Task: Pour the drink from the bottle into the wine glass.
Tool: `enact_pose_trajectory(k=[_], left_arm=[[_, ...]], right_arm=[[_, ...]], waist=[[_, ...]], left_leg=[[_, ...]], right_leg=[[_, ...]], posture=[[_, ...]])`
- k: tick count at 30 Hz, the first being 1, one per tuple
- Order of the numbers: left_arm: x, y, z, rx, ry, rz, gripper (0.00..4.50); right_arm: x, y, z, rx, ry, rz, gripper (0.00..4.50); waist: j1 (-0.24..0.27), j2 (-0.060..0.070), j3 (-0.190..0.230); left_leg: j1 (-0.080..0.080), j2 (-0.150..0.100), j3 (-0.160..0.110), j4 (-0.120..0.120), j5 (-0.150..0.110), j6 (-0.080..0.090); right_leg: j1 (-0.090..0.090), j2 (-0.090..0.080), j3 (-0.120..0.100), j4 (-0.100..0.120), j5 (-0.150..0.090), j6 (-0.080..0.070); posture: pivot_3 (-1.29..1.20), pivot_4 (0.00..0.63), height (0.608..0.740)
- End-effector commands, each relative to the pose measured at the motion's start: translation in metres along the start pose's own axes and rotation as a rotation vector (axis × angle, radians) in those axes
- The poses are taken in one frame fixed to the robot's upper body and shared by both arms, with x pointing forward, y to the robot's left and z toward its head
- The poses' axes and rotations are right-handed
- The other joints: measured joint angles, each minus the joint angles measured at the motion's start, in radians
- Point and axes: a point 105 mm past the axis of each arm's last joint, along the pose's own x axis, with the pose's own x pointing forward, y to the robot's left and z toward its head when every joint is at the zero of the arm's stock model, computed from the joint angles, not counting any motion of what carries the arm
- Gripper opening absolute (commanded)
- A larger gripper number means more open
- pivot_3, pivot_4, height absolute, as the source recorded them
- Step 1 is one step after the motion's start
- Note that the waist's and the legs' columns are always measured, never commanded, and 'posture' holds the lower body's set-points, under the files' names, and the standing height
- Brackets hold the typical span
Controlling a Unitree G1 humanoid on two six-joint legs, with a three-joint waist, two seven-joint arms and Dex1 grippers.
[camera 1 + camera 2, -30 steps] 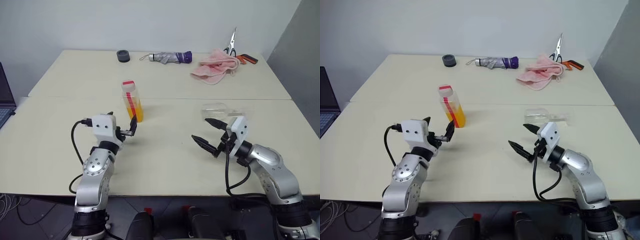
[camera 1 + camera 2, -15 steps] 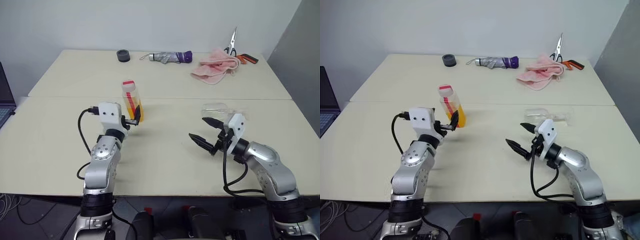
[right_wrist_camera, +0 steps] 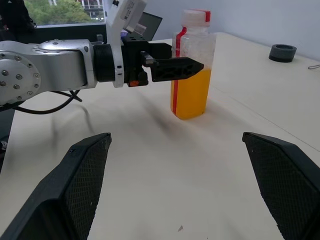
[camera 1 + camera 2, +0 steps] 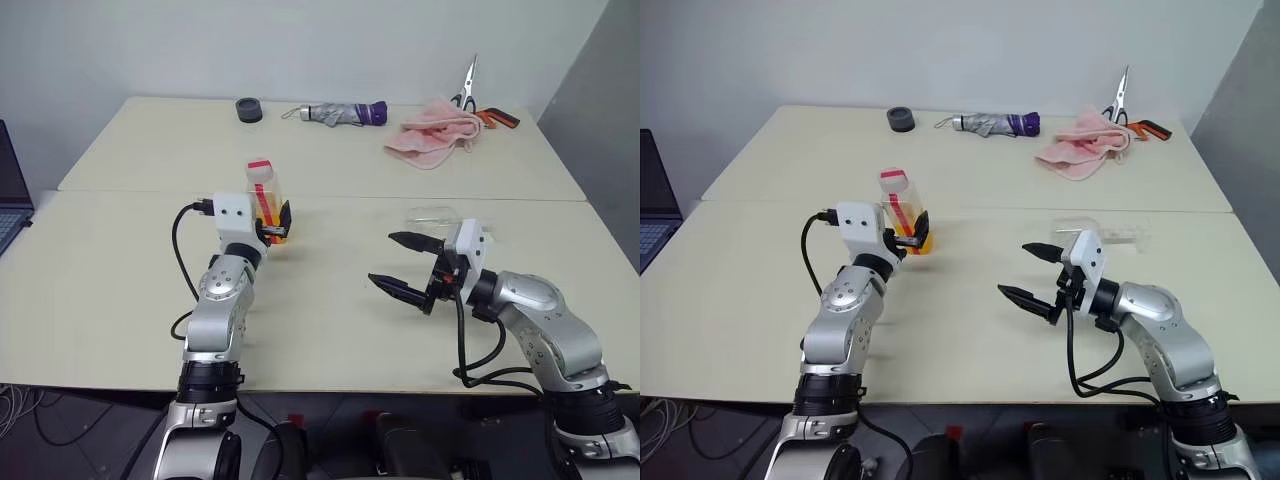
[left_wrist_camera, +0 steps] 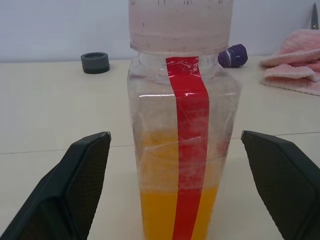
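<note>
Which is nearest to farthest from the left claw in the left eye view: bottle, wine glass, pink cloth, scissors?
From the left claw:
1. Bottle, upright between the open fingers.
2. Wine glass, lying on its side to the claw's right, just past the right claw.
3. Pink cloth, at the table's far right.
4. Scissors, just beyond the cloth at the far edge.

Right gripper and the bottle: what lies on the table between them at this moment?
Bare tabletop. In the head views nothing lies between the open right gripper and the bottle, whose sides the open left gripper flanks.
</note>
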Motion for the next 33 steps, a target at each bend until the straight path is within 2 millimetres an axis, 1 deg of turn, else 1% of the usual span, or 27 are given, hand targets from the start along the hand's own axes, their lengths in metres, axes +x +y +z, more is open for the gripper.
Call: enact_pose_trajectory(k=[1, 14, 18, 33], left_arm=[[0.005, -0.002, 0.017, 0.01, -0.067, 0.005, 4.47], [0.017, -0.003, 0.026, 0.029, -0.074, 0.009, 4.47], [0.02, -0.008, 0.029, 0.02, -0.079, 0.002, 4.47], [0.025, -0.01, 0.036, 0.047, -0.083, 0.029, 4.47]], right_arm=[[0.004, 0.002, 0.013, -0.037, -0.035, 0.024, 4.5], [0.008, -0.003, 0.017, -0.041, -0.046, 0.012, 4.5], [0.008, -0.004, 0.018, -0.042, -0.045, 0.007, 4.5], [0.008, -0.007, 0.018, -0.032, -0.038, -0.002, 4.5]], waist=[[0.0, 0.0, 0.0], [0.001, 0.0, 0.0], [0.001, 0.0, 0.0], [0.001, 0.0, 0.0]], left_leg=[[0.0, 0.0, 0.0, 0.0, 0.0, 0.0], [-0.001, -0.001, -0.001, 0.0, 0.0, 0.0], [-0.001, -0.001, -0.002, 0.0, 0.0, 0.0], [-0.001, -0.001, -0.002, 0.0, 0.0, 0.0]], right_leg=[[0.0, -0.001, -0.001, 0.0, 0.0, 0.0], [0.0, -0.003, -0.002, 0.0, 0.0, 0.0], [0.0, -0.003, -0.002, 0.0, 0.0, 0.0], [0.0, -0.003, -0.002, 0.0, 0.0, 0.0]], posture=[[0.0, 0.15, 0.74], [0.0, 0.15, 0.74], [0.0, 0.15, 0.74], [0.0, 0.15, 0.74]])
